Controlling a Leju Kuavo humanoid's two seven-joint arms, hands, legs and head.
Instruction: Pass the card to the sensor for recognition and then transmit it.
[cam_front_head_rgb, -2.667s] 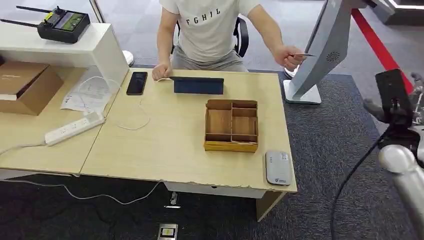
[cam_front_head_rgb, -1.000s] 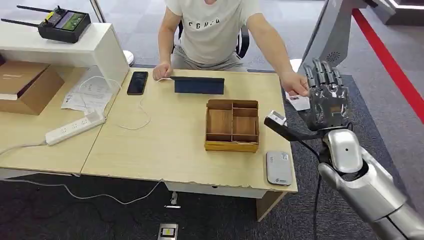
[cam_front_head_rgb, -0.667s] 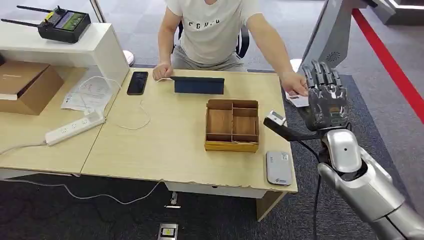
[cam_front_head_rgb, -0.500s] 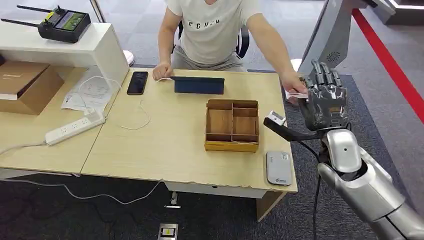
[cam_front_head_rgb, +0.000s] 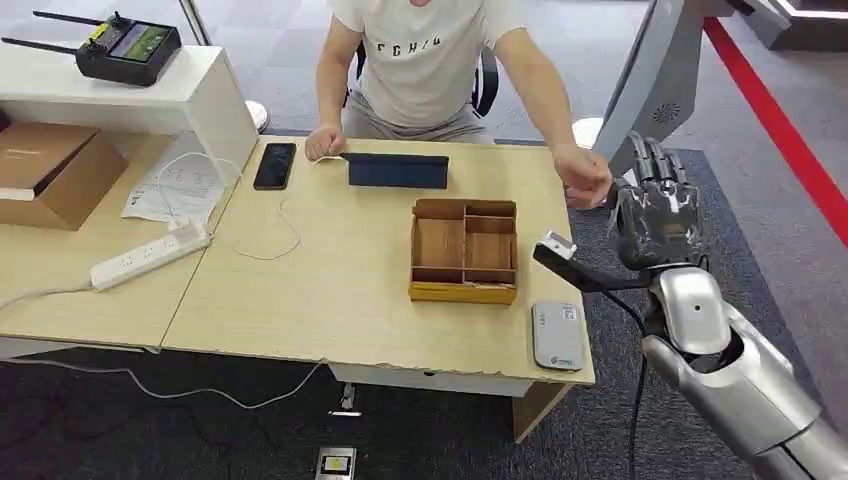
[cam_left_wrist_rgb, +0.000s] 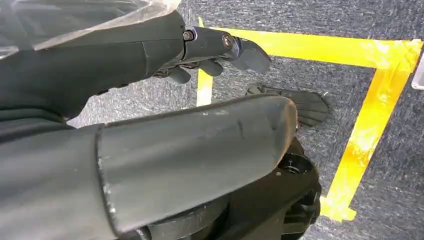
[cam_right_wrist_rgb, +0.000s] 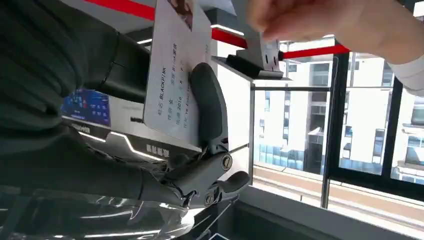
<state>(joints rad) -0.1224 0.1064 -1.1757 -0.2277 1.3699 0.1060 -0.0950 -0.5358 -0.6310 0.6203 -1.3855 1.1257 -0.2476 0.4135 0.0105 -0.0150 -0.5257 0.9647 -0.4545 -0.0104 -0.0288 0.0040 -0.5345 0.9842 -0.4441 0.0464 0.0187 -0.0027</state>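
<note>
My right hand (cam_front_head_rgb: 657, 205) is raised just off the table's right edge, fingers pointing up. In the right wrist view a white printed card (cam_right_wrist_rgb: 175, 70) stands between its thumb and a dark finger (cam_right_wrist_rgb: 207, 105), which pinch it. A seated person's hand (cam_front_head_rgb: 585, 178) is right beside my hand, close above the card's top; I cannot tell whether it still touches the card. The grey card sensor (cam_front_head_rgb: 557, 335) lies flat at the table's near right corner, below and left of my hand. My left hand (cam_left_wrist_rgb: 220, 50) hangs over the floor, holding nothing, fingers loosely extended.
A wooden compartment box (cam_front_head_rgb: 464, 250) sits left of the sensor. Further back lie a dark tablet (cam_front_head_rgb: 397, 170) and a phone (cam_front_head_rgb: 274, 165). A power strip (cam_front_head_rgb: 150, 255) and a cardboard box (cam_front_head_rgb: 45, 170) are on the left. A grey kiosk stand (cam_front_head_rgb: 650, 80) rises behind my hand.
My right arm swung up from the right side to the table's edge. The person brought the card down from the kiosk into my hand, which now pinches it.
</note>
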